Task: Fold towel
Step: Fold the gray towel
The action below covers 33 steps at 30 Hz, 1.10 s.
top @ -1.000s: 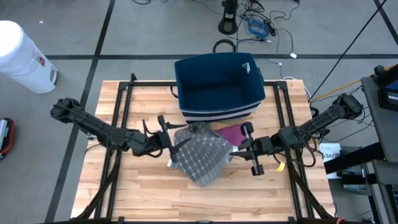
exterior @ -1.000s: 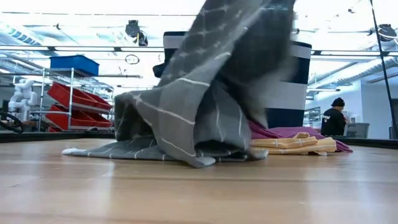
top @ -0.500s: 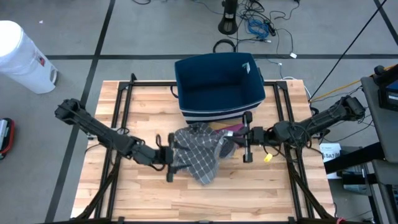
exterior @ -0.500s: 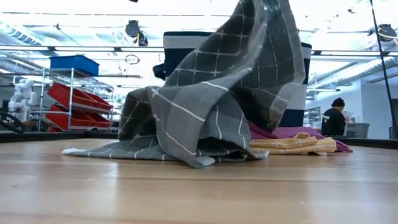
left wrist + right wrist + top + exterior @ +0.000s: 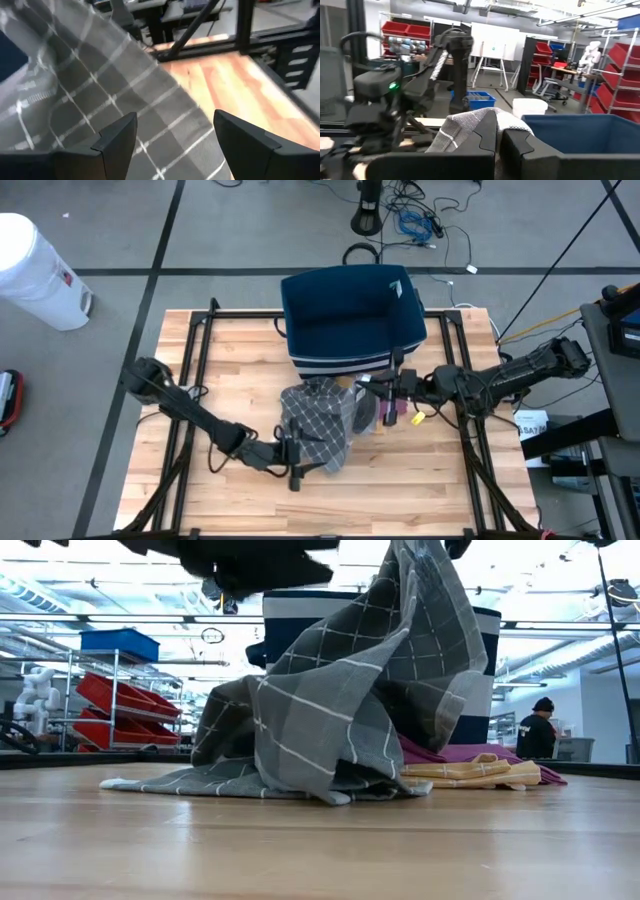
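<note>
A grey checked towel (image 5: 318, 430) stands in a tall bunch at the table's middle, with its lower folds (image 5: 300, 765) heaped on the wood. My right gripper (image 5: 386, 400) reaches in from the table's right and is shut on the towel's raised top (image 5: 425, 580). My left gripper (image 5: 297, 460) is well above the table by the towel's near left edge. In the left wrist view its fingers (image 5: 175, 150) stand open, and towel cloth (image 5: 100, 95) fills the space ahead of them. My right gripper pinches a bunched fold of the towel (image 5: 479, 119) between its two fingers. The fingers come about level from the table's right. The cloth hangs slack below them, its lower part on the table. My left gripper: I cannot tell whether its fingers touch the towel.
A dark blue bin (image 5: 350, 315) stands just beyond the towel at the table's far side. A purple cloth (image 5: 500, 752) and a folded yellow cloth (image 5: 470, 770) lie beside the towel toward the right. A black frame (image 5: 190, 380) runs along the table's sides.
My left gripper has sunk and gone toward the table's near edge and right, ending by the towel's near left edge. My right gripper has carried the towel's top toward the far left. The towel, spread wider before, now stands in a narrower bunch.
</note>
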Tool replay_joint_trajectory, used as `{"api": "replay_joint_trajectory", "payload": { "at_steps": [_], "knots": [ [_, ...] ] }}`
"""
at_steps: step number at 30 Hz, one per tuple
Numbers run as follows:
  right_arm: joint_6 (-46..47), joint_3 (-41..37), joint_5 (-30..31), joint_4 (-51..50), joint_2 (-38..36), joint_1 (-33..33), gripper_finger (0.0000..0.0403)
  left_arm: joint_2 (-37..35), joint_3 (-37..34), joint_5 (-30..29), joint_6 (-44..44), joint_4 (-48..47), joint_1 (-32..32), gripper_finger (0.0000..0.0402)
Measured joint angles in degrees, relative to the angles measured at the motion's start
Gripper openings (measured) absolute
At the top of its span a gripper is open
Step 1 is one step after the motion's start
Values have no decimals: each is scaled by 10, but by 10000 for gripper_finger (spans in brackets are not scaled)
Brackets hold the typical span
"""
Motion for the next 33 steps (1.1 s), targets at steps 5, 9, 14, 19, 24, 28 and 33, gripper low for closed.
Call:
{"api": "replay_joint_trajectory", "payload": {
  "at_steps": [5, 9, 14, 19, 24, 28, 33],
  "knots": [
    [-10, 0, 14, -3, 0, -12, 0, 40, 5, -22, -26, 14, 0, 270],
    [-23, 0, 39, -5, 0, -14, 0, 67, 32, -22, -28, 14, -11, 270],
    [-30, 0, 71, -5, 0, -18, 0, 107, 84, -46, 0, 10, -22, 270],
    [-28, 0, 72, -5, 0, -22, 0, 151, 135, -133, 7, 10, -22, 270],
    [-29, 0, 73, -5, 0, -22, 0, 180, 174, -183, -6, 10, -21, 270],
    [-36, 0, 74, -6, 0, -22, 0, 186, 188, -186, -43, 9, -19, 270],
    [-40, 0, 88, -5, 0, -22, 0, 186, 189, -227, -65, 0, -12, 270]
  ]
}}
